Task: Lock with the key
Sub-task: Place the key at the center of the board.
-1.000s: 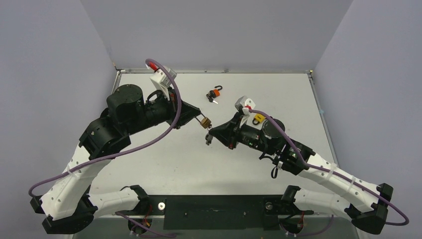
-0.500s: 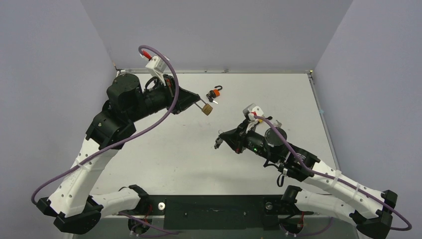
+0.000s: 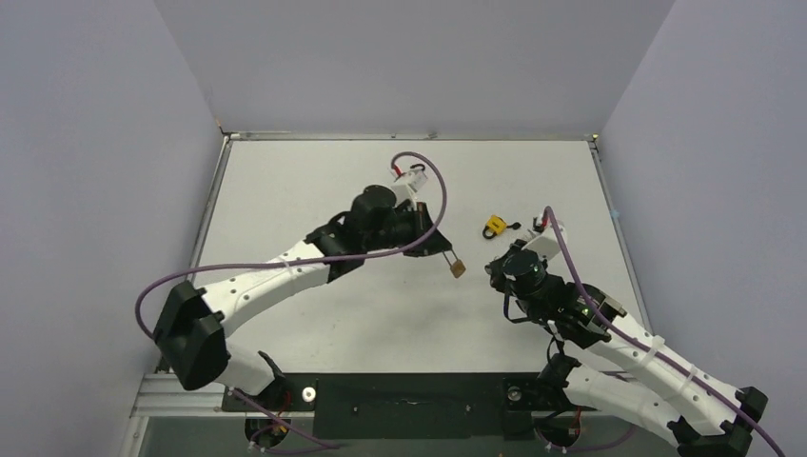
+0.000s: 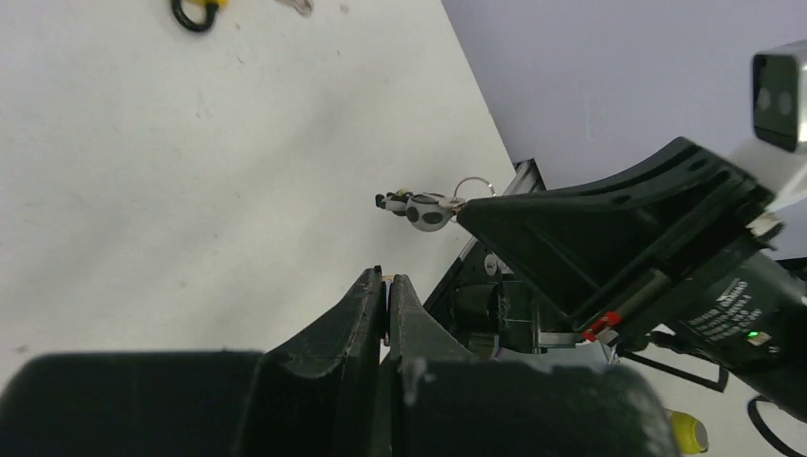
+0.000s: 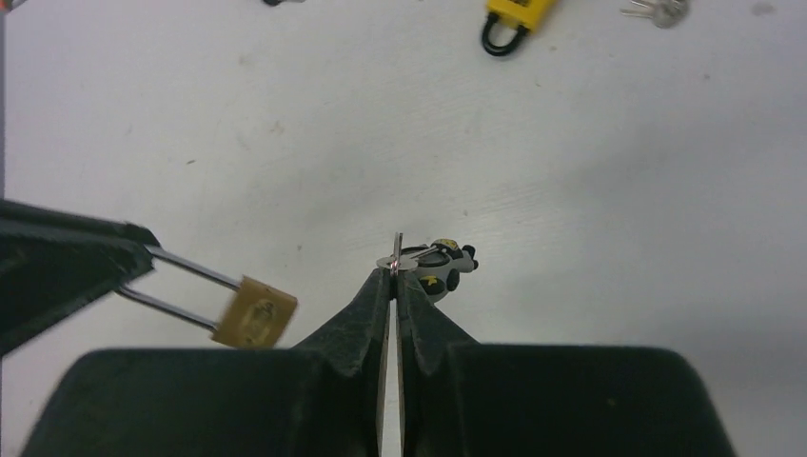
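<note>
Key and lock are apart: left jaws pinch the padlock [image 5: 253, 311] shackle, right jaws pinch the key [image 5: 399, 255]. Next, probably aim the key into the keyhole.

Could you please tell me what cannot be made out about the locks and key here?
1. The brass padlock: blurred in the right wrist view and tiny from the top, so its keyhole is unreadable; in the left wrist view the left claw hides it.
2. The key: edge-on and mostly buried in the right claw, teeth unseen.
3. The yellow padlock: body cut off by the right wrist view's top edge.
</note>
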